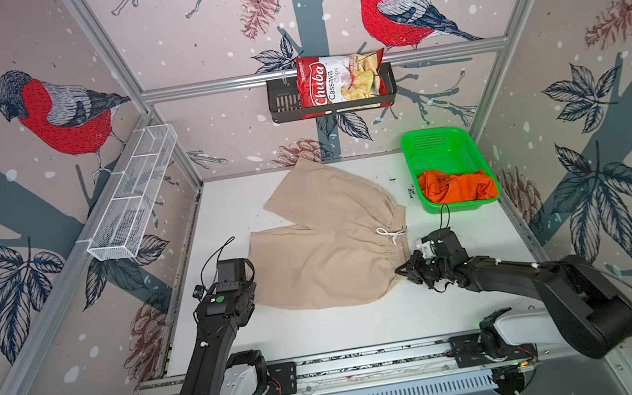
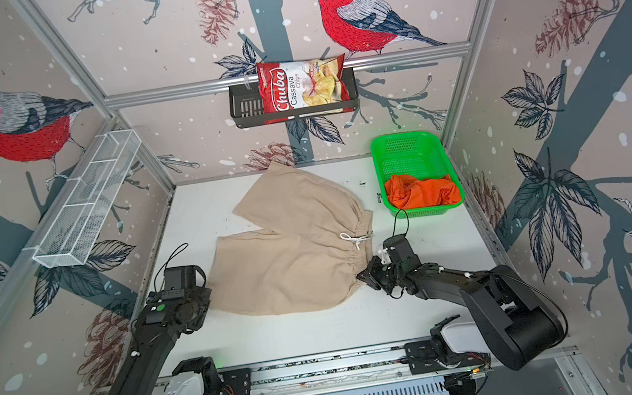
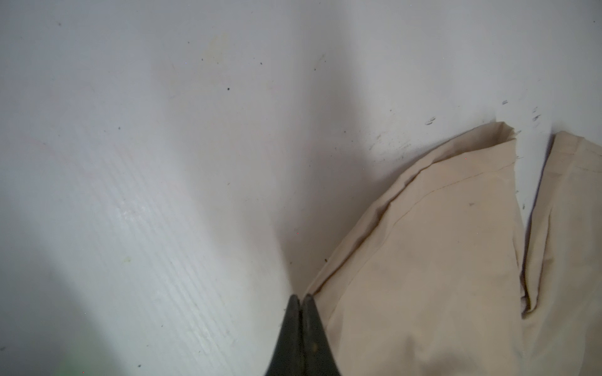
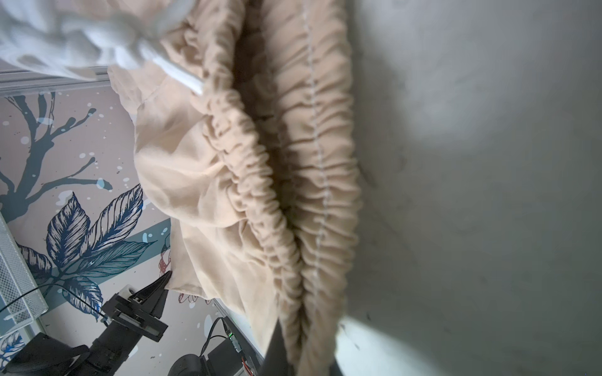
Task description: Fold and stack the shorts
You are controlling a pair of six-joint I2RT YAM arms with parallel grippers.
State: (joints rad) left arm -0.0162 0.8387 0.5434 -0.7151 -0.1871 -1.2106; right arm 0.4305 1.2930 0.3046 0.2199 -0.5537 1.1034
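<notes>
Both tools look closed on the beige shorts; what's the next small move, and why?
Probably lift both tools together and carry the near edge over toward the far leg. The beige cloth drawstring shorts lie spread flat and unfolded; the left tool pinches the near leg's hem corner, the right tool the near waistband corner.

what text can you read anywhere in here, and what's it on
"Chuba": white script, sideways, on the red crinkly chips bag in the black metal wall basket.
"Cassava": same bag, beside the brand.
"Chips": same bag, smaller letters.
Other print on that bag: too small to read.
Beige cloth shorts, and orange cloth shorts in the green plastic basket: no text readable.
</notes>
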